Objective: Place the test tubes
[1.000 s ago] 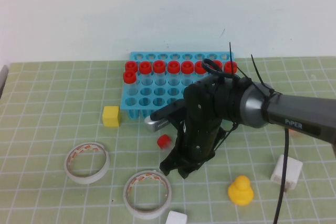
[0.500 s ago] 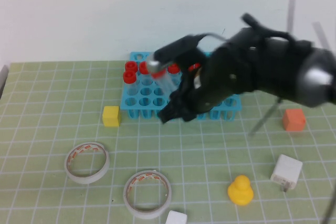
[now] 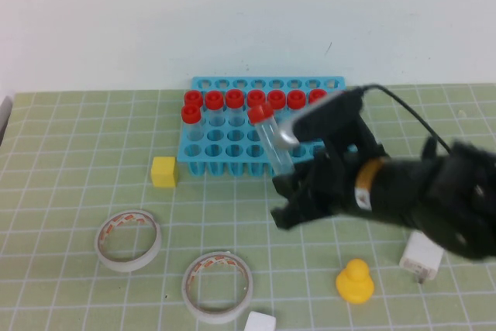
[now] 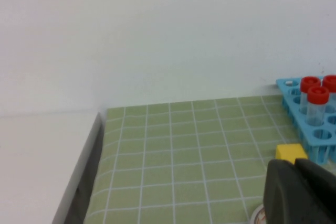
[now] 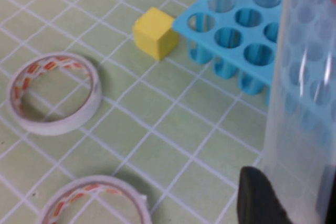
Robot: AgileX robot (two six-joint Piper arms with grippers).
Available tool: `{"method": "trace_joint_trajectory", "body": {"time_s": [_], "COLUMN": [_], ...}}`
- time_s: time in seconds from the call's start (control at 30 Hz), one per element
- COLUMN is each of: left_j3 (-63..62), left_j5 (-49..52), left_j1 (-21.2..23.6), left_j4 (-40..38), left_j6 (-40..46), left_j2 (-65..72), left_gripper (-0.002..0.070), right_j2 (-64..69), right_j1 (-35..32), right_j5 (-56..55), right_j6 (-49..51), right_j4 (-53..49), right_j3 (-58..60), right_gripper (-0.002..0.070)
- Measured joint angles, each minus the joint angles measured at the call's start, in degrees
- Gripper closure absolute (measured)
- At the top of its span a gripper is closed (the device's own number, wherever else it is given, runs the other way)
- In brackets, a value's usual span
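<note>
Just in front of the rack [image 3: 232, 83], grips tube [image 3: 273, 145] in right gripper [image 3: 293, 176], standing up, top leaning left. Far left, rests left gripper [image 4: 300, 191] closed tight.

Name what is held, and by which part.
Right gripper, before the rack: test tube, by its lower end. Left gripper, at the left, shut: nothing.

plain white wall [image 3: 155, 13] at back, green mat [image 3: 62, 160] w/ white grid, white tabletop [image 4: 37, 156] past mat's left edge, even light
</note>
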Motion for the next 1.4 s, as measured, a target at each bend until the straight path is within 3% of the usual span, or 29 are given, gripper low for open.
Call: {"method": "trace_joint_trajectory", "body": {"time_s": [0.2,0.63,1.0,1.2,1.4], "left_j3": [0.00,0.00,0.00,0.00,-3.74], "left_j5": [-1.04,-3.11,-13.33,-26.58,-31.48], "left_j1": [0.00,-1.20,-11.75,-20.55,-29.11], "left_j4": [-0.98,-0.63,0.09,3.25,7.04], "left_j6": [-0.53,-0.04,-2.83,-9.50,-13.38], "left_j2": [0.00,0.16,10.36,18.89,27.57], "left_gripper": [0.0676,0.0676,0.0676,0.0676,0.0676], "right_j2": [-4.36,-7.96,-7.96,-7.96,-7.96], "right_j1": [0.00,0.28,0.38,0.38,0.38], "right_j5": [-14.38,-24.01,-32.78,-34.40,-35.73], "right_j6": [-0.49,0.26,1.36,1.36,1.36], "right_j4": [-0.37,-6.47,-11.44,-11.99,-12.97], "right_j3": [10.21,13.44,13.43,13.43,13.43], "right_gripper": [0.0443,0.0443,0.0443,0.0443,0.0443]}}
